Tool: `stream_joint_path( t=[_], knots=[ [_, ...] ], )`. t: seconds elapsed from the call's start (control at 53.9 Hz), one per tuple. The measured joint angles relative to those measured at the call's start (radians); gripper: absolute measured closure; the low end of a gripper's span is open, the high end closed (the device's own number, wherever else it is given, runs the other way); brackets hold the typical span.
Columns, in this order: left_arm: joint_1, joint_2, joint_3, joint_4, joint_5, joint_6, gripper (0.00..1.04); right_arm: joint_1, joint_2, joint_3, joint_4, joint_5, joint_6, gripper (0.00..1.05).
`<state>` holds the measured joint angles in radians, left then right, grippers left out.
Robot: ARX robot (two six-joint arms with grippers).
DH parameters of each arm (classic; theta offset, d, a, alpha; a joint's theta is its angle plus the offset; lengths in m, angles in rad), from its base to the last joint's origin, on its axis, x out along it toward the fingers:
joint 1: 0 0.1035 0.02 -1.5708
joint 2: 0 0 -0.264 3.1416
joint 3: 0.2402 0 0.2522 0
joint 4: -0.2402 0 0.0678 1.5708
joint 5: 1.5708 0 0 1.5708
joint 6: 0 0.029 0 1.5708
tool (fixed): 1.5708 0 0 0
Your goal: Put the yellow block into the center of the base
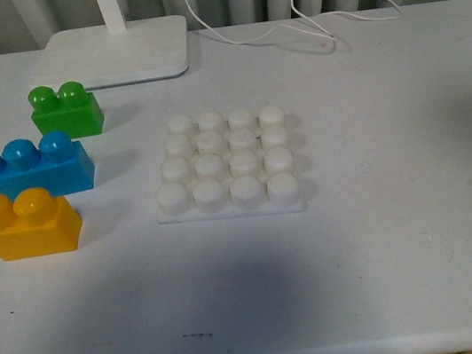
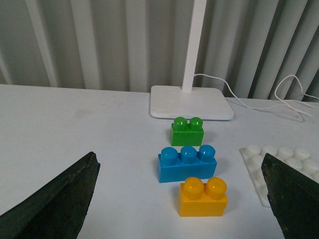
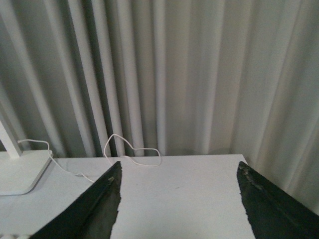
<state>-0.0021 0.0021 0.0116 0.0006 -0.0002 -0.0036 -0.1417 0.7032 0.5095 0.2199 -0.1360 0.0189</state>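
The yellow block [image 1: 28, 224] [image 2: 203, 197] stands upright on the white table at the front left, nearest me in a row of three bricks. The base [image 1: 227, 163] [image 2: 279, 164], a white plate of round studs, lies flat at the table's middle, bare. Neither arm appears in the front view. In the left wrist view my left gripper [image 2: 182, 199] is open, its dark fingers [image 2: 60, 199] wide apart, and the yellow block sits between them a little ahead. My right gripper [image 3: 179, 199] is open over bare table, holding nothing.
A blue three-stud brick [image 1: 30, 168] [image 2: 187, 162] sits just behind the yellow one, and a green brick [image 1: 66, 109] [image 2: 187, 131] behind that. A white lamp foot [image 1: 119, 52] [image 2: 191, 102] with its cable [image 1: 319, 20] stands at the back. Grey curtains hang behind.
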Motion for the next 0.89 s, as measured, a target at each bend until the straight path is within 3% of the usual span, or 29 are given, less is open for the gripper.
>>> stream_joint_path(
  t=[0.241,0.316,0.39,0.891],
  knots=[
    [0.0,0.0,0.0,0.0,0.0,0.0,0.06,0.046,-0.098,-0.2,0.061,0.048,-0.013,0.81],
    [0.0,0.0,0.0,0.0,0.0,0.0,0.06,0.102,-0.134,-0.238,0.07,0.126,-0.013,0.93],
    [0.0,0.0,0.0,0.0,0.0,0.0,0.06,0.132,-0.164,-0.272,0.078,0.128,-0.019,1.04],
    [0.0,0.0,0.0,0.0,0.0,0.0,0.06,0.138,-0.336,-0.422,0.056,0.135,-0.018,1.04]
  ],
)
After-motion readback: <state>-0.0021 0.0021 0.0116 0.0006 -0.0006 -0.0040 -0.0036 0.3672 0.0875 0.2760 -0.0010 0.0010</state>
